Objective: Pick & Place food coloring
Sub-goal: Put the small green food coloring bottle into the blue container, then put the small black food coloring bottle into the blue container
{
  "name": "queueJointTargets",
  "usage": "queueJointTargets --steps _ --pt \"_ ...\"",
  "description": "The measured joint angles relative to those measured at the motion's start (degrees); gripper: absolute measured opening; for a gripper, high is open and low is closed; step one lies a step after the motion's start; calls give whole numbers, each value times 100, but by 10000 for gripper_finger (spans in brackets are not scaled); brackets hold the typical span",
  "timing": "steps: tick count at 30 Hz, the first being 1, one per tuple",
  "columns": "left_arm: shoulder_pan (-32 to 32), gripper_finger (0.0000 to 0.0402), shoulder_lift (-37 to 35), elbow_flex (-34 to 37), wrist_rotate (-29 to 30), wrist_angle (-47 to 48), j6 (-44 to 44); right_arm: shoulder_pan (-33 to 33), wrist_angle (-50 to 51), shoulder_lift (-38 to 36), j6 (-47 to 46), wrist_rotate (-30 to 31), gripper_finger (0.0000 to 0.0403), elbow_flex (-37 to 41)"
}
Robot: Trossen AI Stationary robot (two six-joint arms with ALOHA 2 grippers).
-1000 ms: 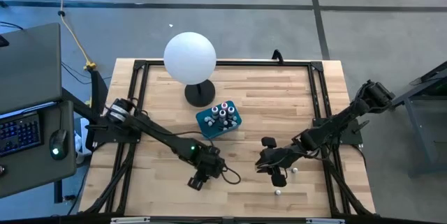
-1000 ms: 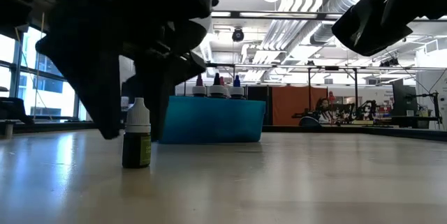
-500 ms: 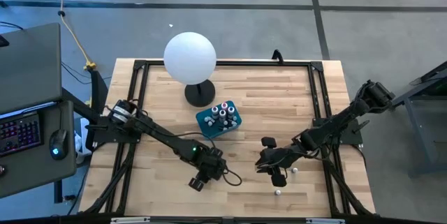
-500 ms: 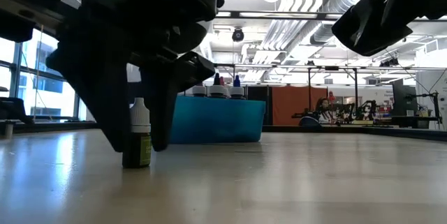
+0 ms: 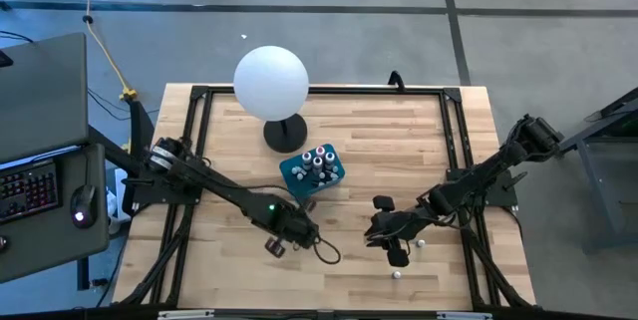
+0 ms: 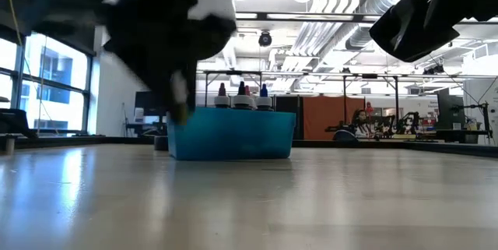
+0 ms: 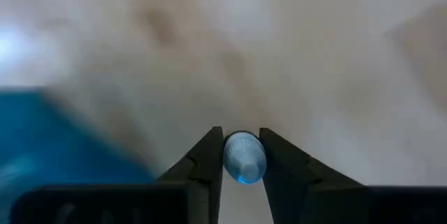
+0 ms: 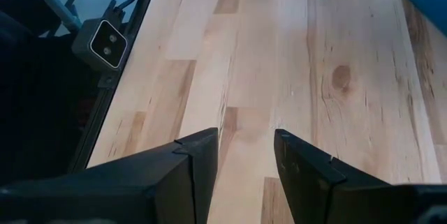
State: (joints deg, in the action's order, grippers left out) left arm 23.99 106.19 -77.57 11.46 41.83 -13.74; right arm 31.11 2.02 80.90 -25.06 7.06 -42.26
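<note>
- We log a pale wooden table point(image 5: 399, 151) bearing a teal rectangular box point(image 5: 299, 172).
- Left gripper point(image 7: 242, 158): clamped on a tiny whitish dropper bottle point(image 7: 244, 157), raised just beside that box.
- Right gripper point(image 8: 244, 155): fingers apart, low over bare wood.

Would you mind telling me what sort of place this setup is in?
Probably a robotics lab in an open industrial hall: exposed ducts overhead, a wooden workbench with two arms, and a keyboard beside it.

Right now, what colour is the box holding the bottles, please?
Teal blue box, clearest in the low view.
</note>
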Motion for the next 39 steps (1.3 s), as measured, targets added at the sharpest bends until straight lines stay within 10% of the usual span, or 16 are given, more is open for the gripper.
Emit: queueJointTargets --steps 7,22,39 --pt "-390 86 -232 -595 930 980 -107 0 28 -2 0 50 134 -2" --pt "-2778 74 -211 -617 -1697 954 -79 0 28 -2 0 50 134 -2" --pt "-2513 165 -207 -613 -1272 779 47 5 31 -1 -43 447 134 -2"
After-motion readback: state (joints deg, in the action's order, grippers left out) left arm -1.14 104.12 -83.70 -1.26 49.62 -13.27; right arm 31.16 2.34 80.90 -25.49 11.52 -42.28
